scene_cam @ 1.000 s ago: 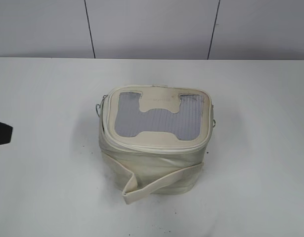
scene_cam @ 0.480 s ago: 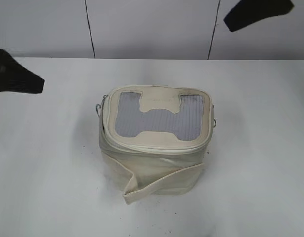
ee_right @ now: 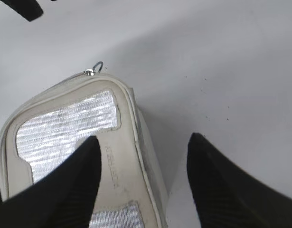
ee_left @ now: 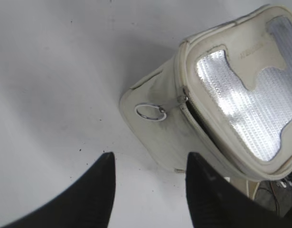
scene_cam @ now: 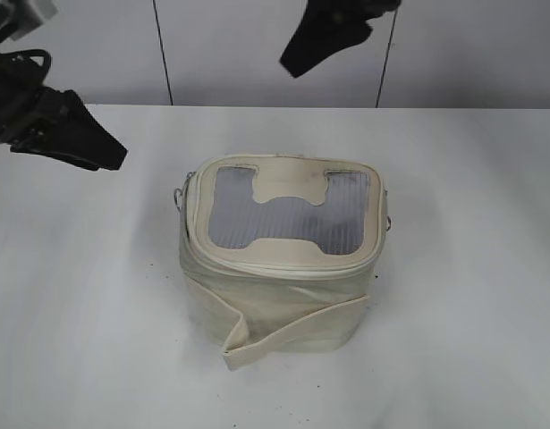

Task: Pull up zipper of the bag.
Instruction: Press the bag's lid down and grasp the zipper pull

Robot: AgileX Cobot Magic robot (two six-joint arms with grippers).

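Cream bag (scene_cam: 279,259) on table (scene_cam: 471,268), zipper (ee_left: 193,111) partly open

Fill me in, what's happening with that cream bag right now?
Nothing is gripped yet. The small boxy cream-white leatherette bag stands on the white table, its zipper partly open near a silver ring pull. The left gripper hangs open to the left of that pull, and the right gripper hangs open over the bag's lid.
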